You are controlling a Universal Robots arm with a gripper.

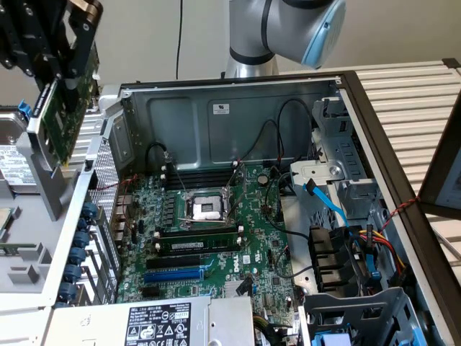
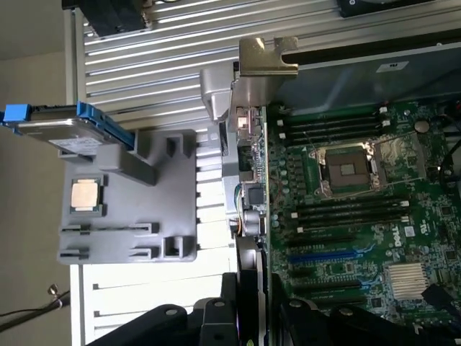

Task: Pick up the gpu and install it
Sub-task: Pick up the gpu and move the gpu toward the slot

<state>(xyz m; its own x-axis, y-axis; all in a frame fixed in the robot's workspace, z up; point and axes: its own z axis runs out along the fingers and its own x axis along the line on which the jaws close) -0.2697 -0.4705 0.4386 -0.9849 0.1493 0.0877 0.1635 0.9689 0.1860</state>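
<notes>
The gpu (image 1: 63,119), a green board with a metal end bracket (image 1: 42,169), hangs in the air at the exterior view's upper left, outside the open computer case (image 1: 238,108). My gripper (image 1: 63,54) is shut on its upper edge. In the wrist view the gpu (image 2: 253,173) shows edge-on between my fingers (image 2: 216,321), its bracket (image 2: 265,76) pointing away from me. The card sits over the case's side wall, beside the green motherboard (image 1: 216,231). A blue expansion slot (image 1: 173,275) lies on that board, seen too as the blue slot (image 2: 331,254).
A grey parts tray (image 2: 130,209) beside the case holds a CPU chip (image 2: 85,194) and a hard drive (image 2: 50,128) in a blue carrier. Memory sticks (image 1: 198,245), the CPU socket (image 1: 207,209), loose cables (image 1: 360,245) and drive cages (image 1: 338,180) crowd the case interior.
</notes>
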